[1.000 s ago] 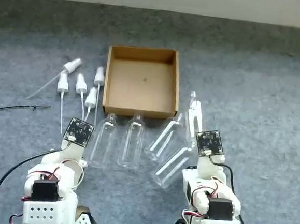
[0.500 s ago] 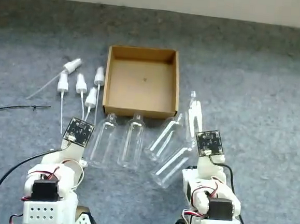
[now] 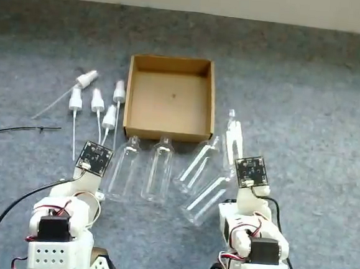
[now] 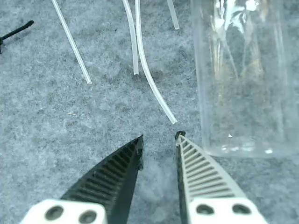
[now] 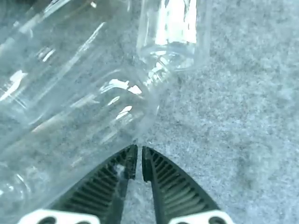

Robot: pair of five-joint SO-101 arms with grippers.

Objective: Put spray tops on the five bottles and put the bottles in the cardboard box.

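While the cardboard box [image 3: 170,102] stands open on the table [image 3: 319,108], the five clear bottles [image 3: 158,170] lie on their sides just in front of it, spray tops [image 3: 98,100] loose beside it. Left gripper [image 4: 160,136] — fingers slightly spread, gripping nothing — sits beside one of them; right gripper [image 5: 138,148] has its fingers almost pressed together, just beside another.

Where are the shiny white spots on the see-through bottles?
In the right wrist view, glare sits on the far bottle and glints on the near bottle; in the left wrist view, glints streak the clear bottle; in the high view, the cardboard box looks dull.
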